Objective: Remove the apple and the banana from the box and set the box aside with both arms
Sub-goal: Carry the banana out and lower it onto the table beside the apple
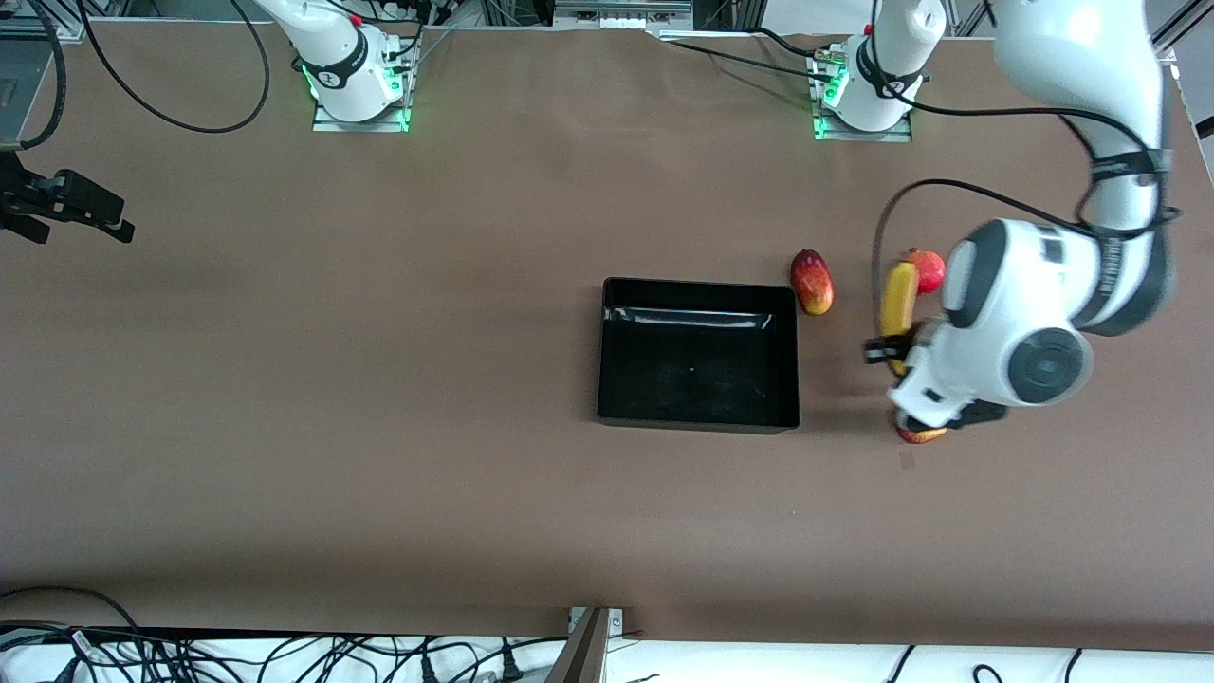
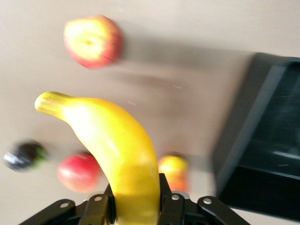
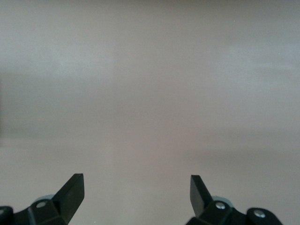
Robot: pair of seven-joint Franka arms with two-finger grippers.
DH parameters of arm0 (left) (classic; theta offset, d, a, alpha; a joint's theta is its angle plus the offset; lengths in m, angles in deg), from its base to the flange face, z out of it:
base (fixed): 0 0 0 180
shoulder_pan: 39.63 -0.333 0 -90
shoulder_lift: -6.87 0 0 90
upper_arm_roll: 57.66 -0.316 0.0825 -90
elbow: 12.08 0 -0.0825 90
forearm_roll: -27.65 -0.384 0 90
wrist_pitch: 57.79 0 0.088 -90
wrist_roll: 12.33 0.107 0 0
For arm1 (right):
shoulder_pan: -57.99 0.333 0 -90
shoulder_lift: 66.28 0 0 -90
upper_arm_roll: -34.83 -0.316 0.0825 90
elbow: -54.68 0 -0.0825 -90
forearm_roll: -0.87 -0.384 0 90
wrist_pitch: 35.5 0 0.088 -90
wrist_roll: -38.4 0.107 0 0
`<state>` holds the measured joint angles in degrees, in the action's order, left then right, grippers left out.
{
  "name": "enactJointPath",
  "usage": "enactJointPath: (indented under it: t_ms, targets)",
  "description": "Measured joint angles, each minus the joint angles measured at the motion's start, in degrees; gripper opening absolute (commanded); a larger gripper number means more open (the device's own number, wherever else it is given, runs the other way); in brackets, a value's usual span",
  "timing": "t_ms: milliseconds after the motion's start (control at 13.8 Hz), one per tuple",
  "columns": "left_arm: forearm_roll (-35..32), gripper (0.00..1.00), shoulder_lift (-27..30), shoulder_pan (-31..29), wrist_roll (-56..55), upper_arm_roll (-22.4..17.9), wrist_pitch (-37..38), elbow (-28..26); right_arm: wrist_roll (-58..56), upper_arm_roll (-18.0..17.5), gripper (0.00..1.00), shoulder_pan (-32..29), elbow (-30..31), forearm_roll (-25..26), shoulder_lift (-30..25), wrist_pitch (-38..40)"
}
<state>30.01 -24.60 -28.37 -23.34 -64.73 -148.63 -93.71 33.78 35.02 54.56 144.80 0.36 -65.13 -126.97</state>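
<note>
Apple: the small round red-yellow apple (image 1: 920,435) is seen lowest on the brown counter (image 1: 379,379), mostly hidden under the left arm's wrist in the front view, just past the tray's corner toward the left arm's end; it shows up whole in the left wrist view (image 2: 93,41).
Left gripper: the black left gripper (image 1: 890,349) is found over the counter beside the tray, jaws pinched on one end of the banana.
Banana: the long curved yellow banana (image 1: 897,302) is held up in the air, its free end pointing toward the pomegranate; in the left wrist view (image 2: 117,150) it is clamped between the fingers (image 2: 96,208).
Tray: the shallow rectangular glossy black tray (image 1: 607,351) is parked mid-counter, nothing seen inside.
Mango: the oblong red-yellow mango (image 1: 812,282) is laid just beside the tray's corner, farther from the camera than the apple.
Pomegranate: the round red pomegranate (image 1: 928,269) is sat near the mango, toward the left arm's end.
Right gripper: the black right gripper (image 1: 66,204) is parked at the right arm's end of the counter, waiting, jaws spread wide (image 3: 136,192) over bare counter.
</note>
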Motion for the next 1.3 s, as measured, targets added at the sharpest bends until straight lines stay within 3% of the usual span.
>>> enactJointPath:
  t_ms: [289, 505, 939, 1300]
  targets:
    - [-1.0, 0.0, -0.9, -9.5, 16.0, -0.4, -5.2, -0.1, 0.0, 0.0, 1.0, 0.0, 0.0, 0.0, 0.0, 0.0]
    - [-1.1, 0.0, -3.7, -13.1, 20.8, -0.7, -11.6, -0.6, 0.0, 0.0, 1.0, 0.0, 0.0, 0.0, 0.0, 0.0]
    - [-1.1, 0.0, -12.6, -14.6, 22.9, -1.6, -28.3, -1.0, 0.0, 0.0, 1.0, 0.0, 0.0, 0.0, 0.0, 0.0]
    - [1.4, 0.0, -16.8, -14.4, 20.7, -1.5, -37.5, -1.7, 0.0, 0.0, 1.0, 0.0, 0.0, 0.0, 0.0, 0.0]
